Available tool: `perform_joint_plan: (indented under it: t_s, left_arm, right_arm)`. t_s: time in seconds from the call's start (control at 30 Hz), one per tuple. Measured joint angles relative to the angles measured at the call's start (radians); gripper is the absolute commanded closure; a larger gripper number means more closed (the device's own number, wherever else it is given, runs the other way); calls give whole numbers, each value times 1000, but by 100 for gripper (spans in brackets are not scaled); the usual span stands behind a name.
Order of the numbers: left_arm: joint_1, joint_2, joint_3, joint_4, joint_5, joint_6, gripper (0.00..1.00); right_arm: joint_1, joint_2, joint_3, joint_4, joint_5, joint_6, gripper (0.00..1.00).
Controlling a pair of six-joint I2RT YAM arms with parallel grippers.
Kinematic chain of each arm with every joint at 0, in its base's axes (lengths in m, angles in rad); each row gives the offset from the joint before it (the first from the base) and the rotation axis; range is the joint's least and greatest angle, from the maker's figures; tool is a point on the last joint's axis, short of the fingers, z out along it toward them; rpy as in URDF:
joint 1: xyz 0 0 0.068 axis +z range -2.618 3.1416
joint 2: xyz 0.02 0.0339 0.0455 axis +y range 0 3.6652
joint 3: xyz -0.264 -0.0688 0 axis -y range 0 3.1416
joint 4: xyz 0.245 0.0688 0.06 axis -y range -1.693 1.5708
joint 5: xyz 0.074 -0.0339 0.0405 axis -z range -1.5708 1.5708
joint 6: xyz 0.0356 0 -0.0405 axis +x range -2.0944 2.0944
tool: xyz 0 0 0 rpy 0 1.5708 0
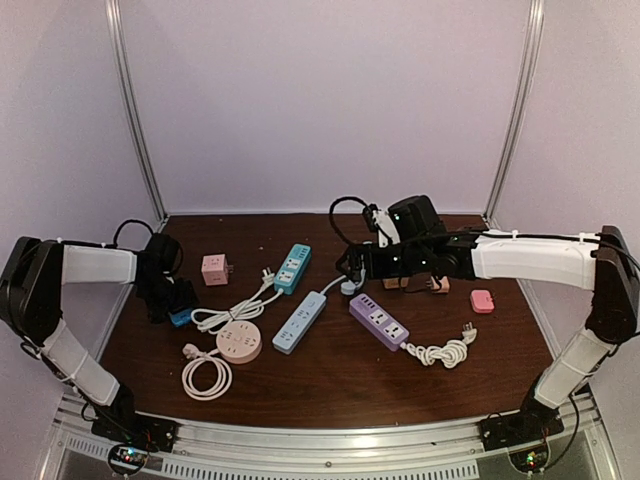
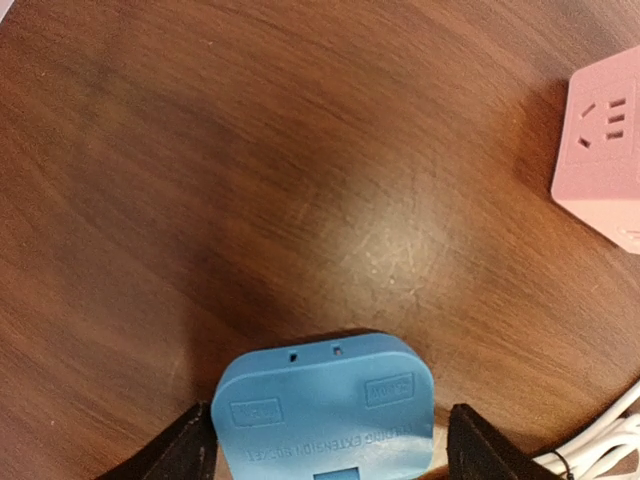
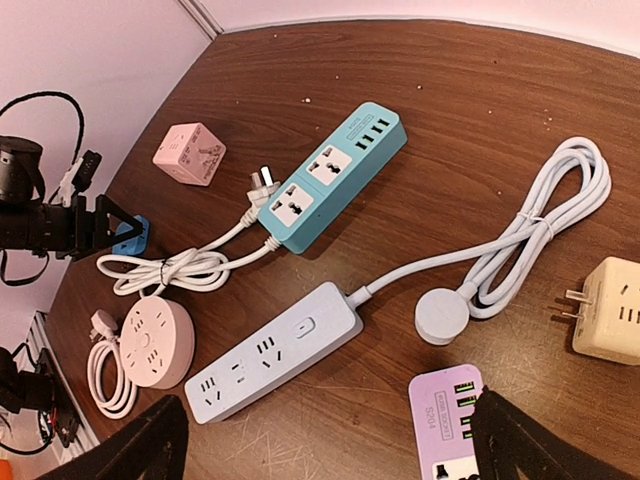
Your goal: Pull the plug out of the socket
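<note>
Crowded bench [image 1: 330, 390], so watch it. Your right tool [image 3: 340, 450] hangs wide apart above the white strip [image 3: 290, 365]. Bottom of the left wrist view, the left tool [image 2: 330, 425] stands apart astride the blue adapter [image 2: 325, 385]. Lift crooked and a finger drags it into the white cord [image 2: 610, 435].

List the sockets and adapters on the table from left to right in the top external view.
blue adapter → pink cube adapter → teal power strip → purple power strip → small pink adapter. Left out for overlap: round pink socket, white power strip.
</note>
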Motion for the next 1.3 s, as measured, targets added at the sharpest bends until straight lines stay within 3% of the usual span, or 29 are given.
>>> perform_joint_plan:
  t_s: [0.27,0.67,0.97,1.3]
  left_arm:
    - [0,-14,12,-3,0,35,2]
    - [-18,-272,68,4,38,152,2]
    - [-277,-462,116,101,-53,327,2]
    - [-294,-504,57,251,-177,467,2]
  right_arm:
    - [-6,-4,0,-1,25,0,0]
    - [-52,-47,-53,-18,149,-14,0]
    - [-165,-251,-242,74,291,-42,0]
    - [-302,-496,-555,321,469,-208,0]
